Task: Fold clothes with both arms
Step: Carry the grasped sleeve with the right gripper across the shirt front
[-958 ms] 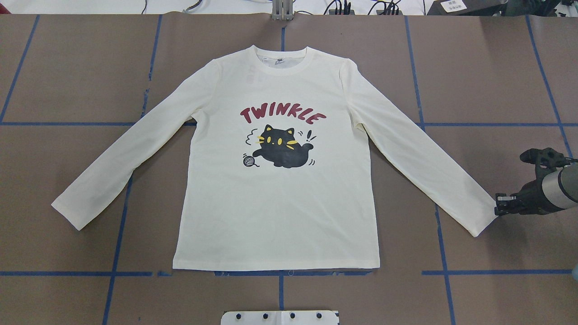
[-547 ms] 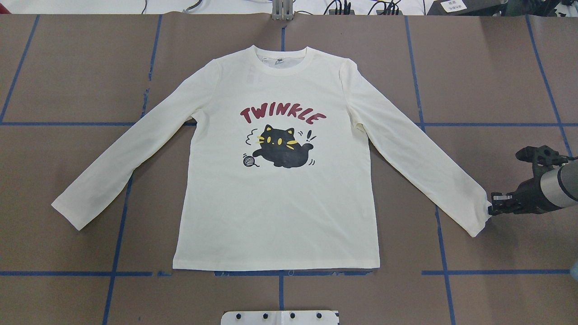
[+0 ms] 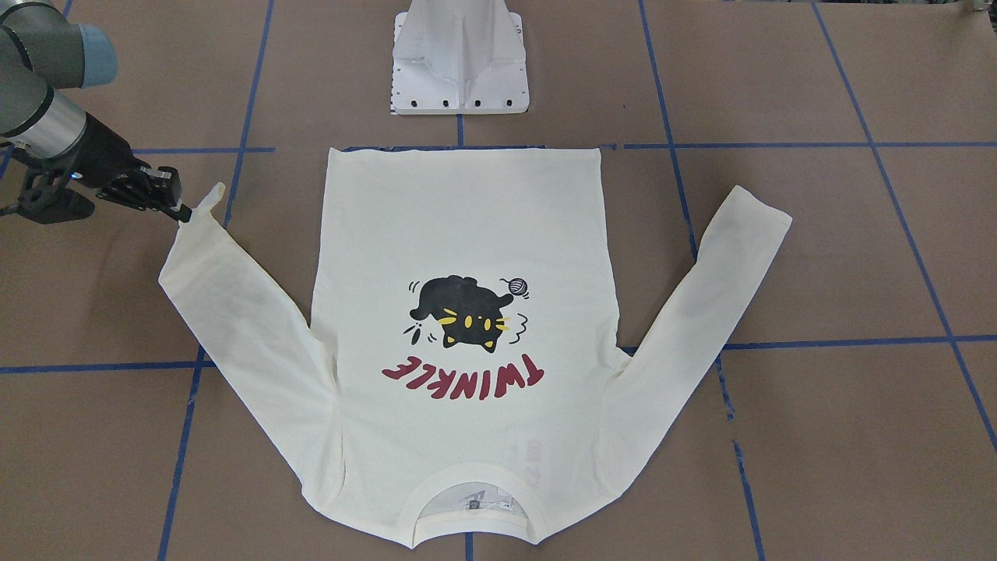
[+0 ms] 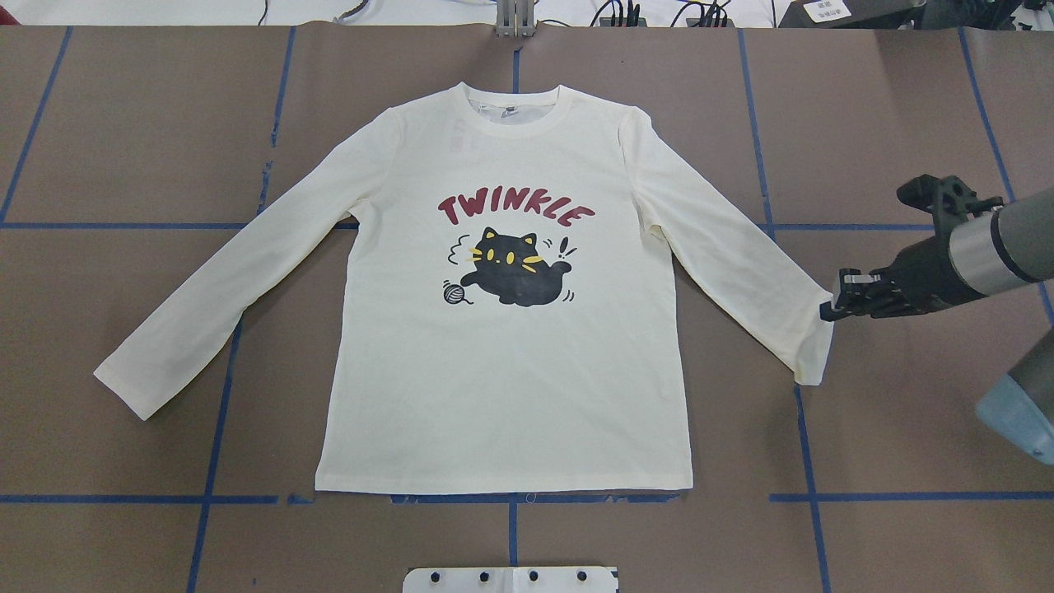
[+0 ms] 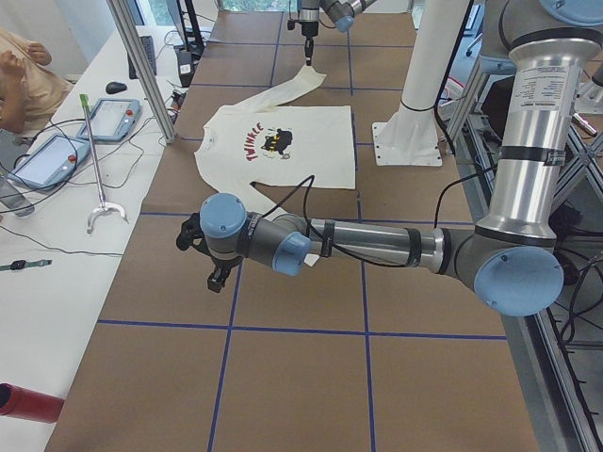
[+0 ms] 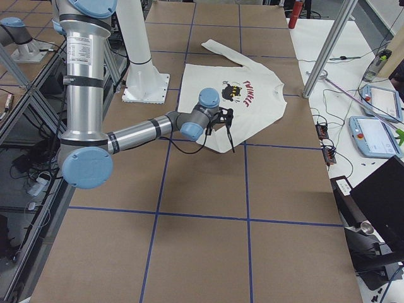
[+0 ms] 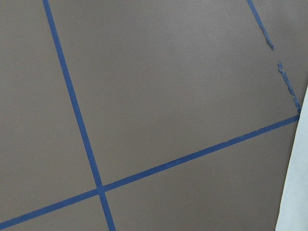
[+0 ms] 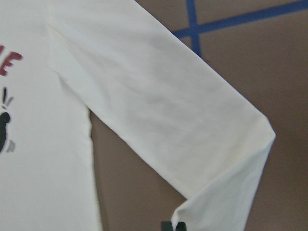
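The cream long-sleeved T-shirt (image 4: pixel 510 371) lies flat, print side up, with its collar at the far side of the brown table. My right gripper (image 4: pixel 826 311) is shut on the cuff of the sleeve (image 4: pixel 741 272) on my right. The cuff is lifted, and the sleeve end hangs folded under it. The front-facing view shows the same gripper (image 3: pixel 184 213) at the raised cuff. The other sleeve (image 4: pixel 206 305) lies stretched out flat. My left gripper (image 5: pixel 219 279) appears only in the exterior left view, high over bare table away from the shirt. Its state cannot be told.
The white pedestal base (image 3: pixel 459 62) stands at the near table edge behind the shirt's hem. Blue tape lines (image 4: pixel 790 226) cross the brown surface. In the exterior left view a side table (image 5: pixel 66 235) carries tablets, cables and a hook tool, and part of a person shows at its far end.
My right gripper has moved toward the shirt body and away from the robot with the cuff in it. The sleeve end has lifted and folded back.
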You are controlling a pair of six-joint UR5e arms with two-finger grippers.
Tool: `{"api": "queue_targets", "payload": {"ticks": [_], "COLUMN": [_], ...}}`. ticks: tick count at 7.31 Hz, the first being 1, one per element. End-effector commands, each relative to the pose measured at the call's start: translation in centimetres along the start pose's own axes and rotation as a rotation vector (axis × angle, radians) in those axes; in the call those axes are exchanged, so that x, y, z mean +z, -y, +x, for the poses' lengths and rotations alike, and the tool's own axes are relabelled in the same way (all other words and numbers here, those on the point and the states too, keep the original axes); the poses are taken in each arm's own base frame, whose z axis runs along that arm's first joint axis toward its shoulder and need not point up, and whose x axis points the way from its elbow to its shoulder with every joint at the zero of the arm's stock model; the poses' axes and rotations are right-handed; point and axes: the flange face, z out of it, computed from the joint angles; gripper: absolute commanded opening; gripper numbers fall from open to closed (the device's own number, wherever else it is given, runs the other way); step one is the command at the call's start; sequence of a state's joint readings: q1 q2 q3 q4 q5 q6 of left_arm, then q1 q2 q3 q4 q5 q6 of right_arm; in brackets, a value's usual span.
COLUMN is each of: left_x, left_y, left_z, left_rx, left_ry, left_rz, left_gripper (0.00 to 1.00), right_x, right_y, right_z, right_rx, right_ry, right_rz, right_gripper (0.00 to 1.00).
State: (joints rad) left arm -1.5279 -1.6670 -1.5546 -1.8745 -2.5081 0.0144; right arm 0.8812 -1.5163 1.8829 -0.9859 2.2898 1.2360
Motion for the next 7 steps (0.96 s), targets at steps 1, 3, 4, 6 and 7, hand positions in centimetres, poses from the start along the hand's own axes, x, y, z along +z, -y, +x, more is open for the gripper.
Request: {"api": "queue_targets", "payload": {"ticks": [1, 3, 4, 6, 7], "left_x": [-0.3, -0.4, -0.6, -0.7, -0.7], "left_y": [0.4, 0.5, 0.7, 0.8, 0.9], "left_z": [0.4, 0.6, 0.8, 1.1, 1.2], "left_rx": [0.010, 0.018, 0.033, 0.042, 0.052], "left_ry": [0.000, 0.000, 0.000, -0.002, -0.002], "left_rz": [0.008, 0.013, 0.026, 0.030, 0.038], "left_gripper": [1.00, 1.00, 1.00, 1.00, 1.00], "right_x": [-1.1, 4.6, 9.3, 17.8, 18.4], "right_y": [3.9, 5.4, 6.5, 5.4, 4.1], "right_z": [-16.0, -27.9, -34.7, -45.6, -49.1], "right_rx": [0.104, 0.177, 0.178, 0.104, 0.079], "right_ry": [-0.003, -0.041, -0.070, -0.015, 0.020], "right_rz": [0.019, 0.097, 0.180, 0.246, 0.263], "right_gripper": [0.00, 0.00, 0.00, 0.00, 0.00]}}
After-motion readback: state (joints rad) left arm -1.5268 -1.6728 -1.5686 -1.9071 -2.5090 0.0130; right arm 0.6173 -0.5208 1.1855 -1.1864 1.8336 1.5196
